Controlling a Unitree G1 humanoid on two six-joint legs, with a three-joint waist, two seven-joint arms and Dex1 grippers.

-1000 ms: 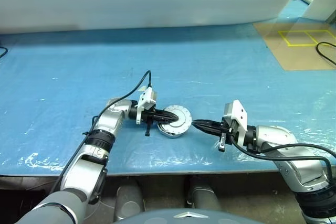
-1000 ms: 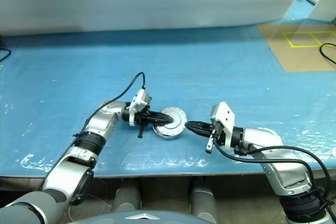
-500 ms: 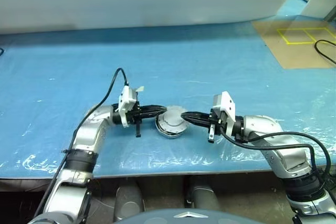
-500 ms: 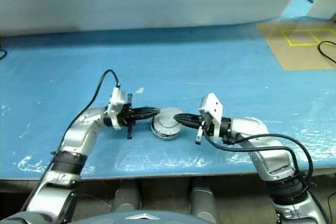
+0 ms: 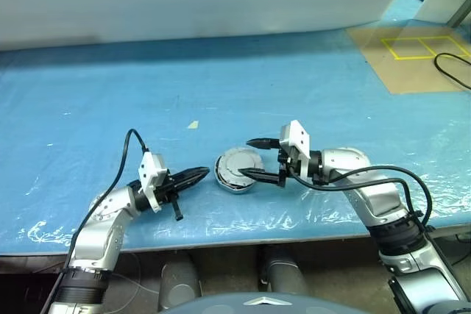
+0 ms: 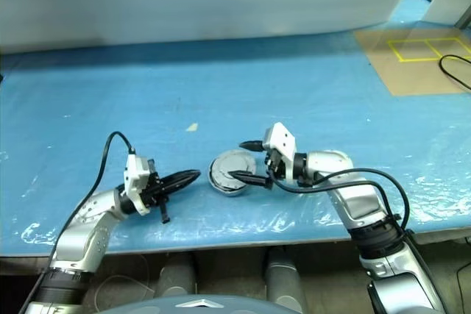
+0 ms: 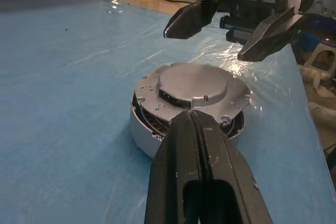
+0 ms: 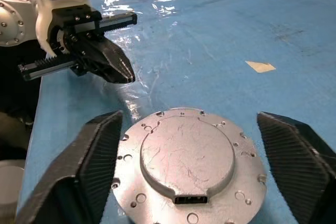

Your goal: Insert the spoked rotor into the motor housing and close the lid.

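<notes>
Straddling the housing (image 5: 238,170) with my right hand (image 5: 254,157), I have its fingers spread wide, one on each side of the puck, gripping nothing. The lid (image 8: 187,155) lies plain face up on the housing, apparently not fully seated, with windings visible under its near edge. My left hand (image 5: 199,173) is pinched shut and empty, just beside the housing on the table (image 5: 96,108). To seat the lid, I judge a centred, even downward press best.

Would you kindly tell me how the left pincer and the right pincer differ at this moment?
The left pincer is shut; the right pincer is open wide. The left stops short of the lid; the right straddles the motor housing. Both point at the housing and hold nothing.
</notes>
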